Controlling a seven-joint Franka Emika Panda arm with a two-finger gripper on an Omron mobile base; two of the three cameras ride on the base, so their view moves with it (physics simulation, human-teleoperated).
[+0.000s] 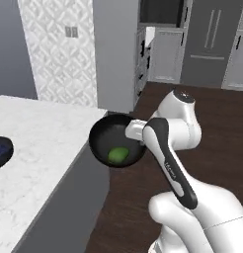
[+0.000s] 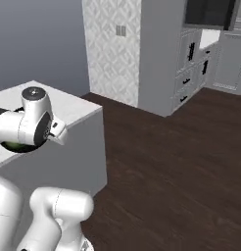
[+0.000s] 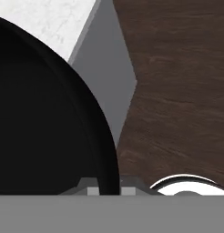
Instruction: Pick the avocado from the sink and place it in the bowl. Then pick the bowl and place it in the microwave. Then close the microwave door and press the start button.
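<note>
Beside the counter (image 1: 39,143) edge, the gripper (image 3: 104,189) clamps the tilted bowl's (image 1: 106,136) rim, avocado (image 1: 118,155) lying crosswise inside

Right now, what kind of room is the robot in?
It looks like a kitchen. There is a white marble counter, grey cabinets with drawers along the far wall, and the gripper holds a black bowl with a green avocado inside.
</note>
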